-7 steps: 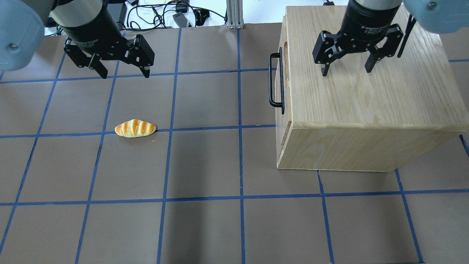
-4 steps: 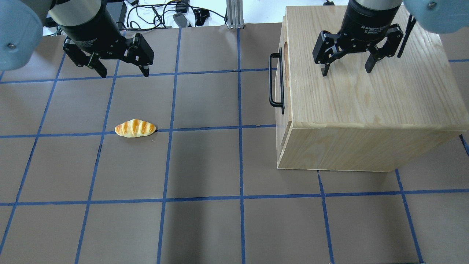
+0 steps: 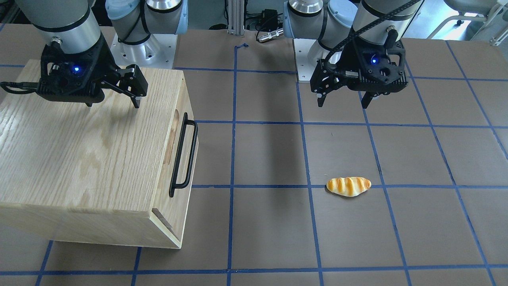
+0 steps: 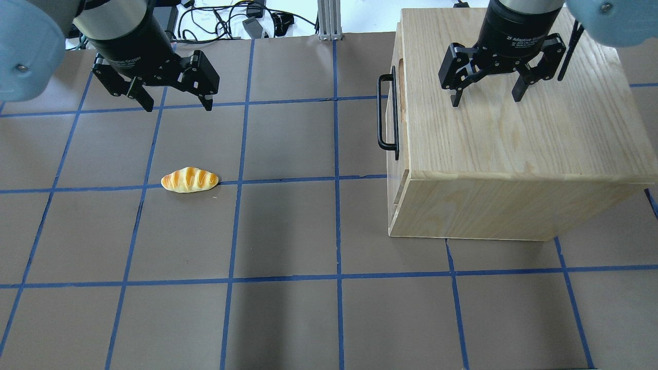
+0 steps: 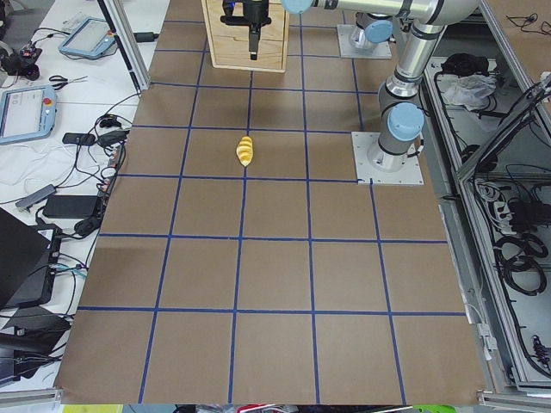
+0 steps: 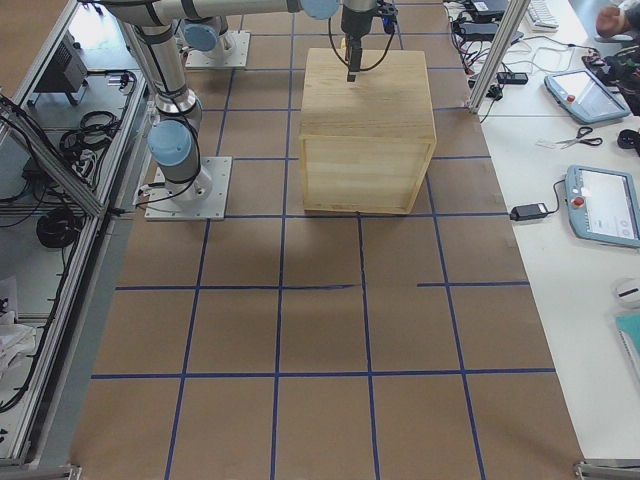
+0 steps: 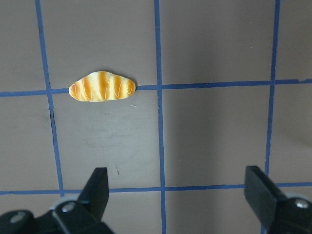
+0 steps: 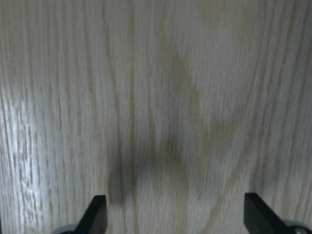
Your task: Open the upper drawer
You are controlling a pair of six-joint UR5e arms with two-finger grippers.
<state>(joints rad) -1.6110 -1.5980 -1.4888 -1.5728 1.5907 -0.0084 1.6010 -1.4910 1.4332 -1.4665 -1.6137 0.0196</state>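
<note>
The upper drawer (image 4: 396,119) is shut, its pale-wood front flush with the cabinet. Its long black bar handle (image 4: 383,114) faces the table's middle. In the front-facing view the handle (image 3: 183,155) and the oblong cutout (image 3: 173,137) show. My right gripper (image 4: 486,100) hangs open and empty just above the cabinet top, behind the drawer front. It also shows in the front-facing view (image 3: 113,104) and the right wrist view (image 8: 175,214). My left gripper (image 4: 177,106) is open and empty over the mat, far to the left of the handle. It also shows in the front-facing view (image 3: 342,104).
The big oak-grain cabinet (image 4: 514,133) stands on the table's right part. A toy bread roll (image 4: 190,180) lies on the brown mat below my left gripper and shows in the left wrist view (image 7: 101,87). Cables lie beyond the far edge (image 4: 231,20).
My left gripper has shifted slightly to the right and toward the near side. The right gripper, the drawer and the bread roll have not moved.
</note>
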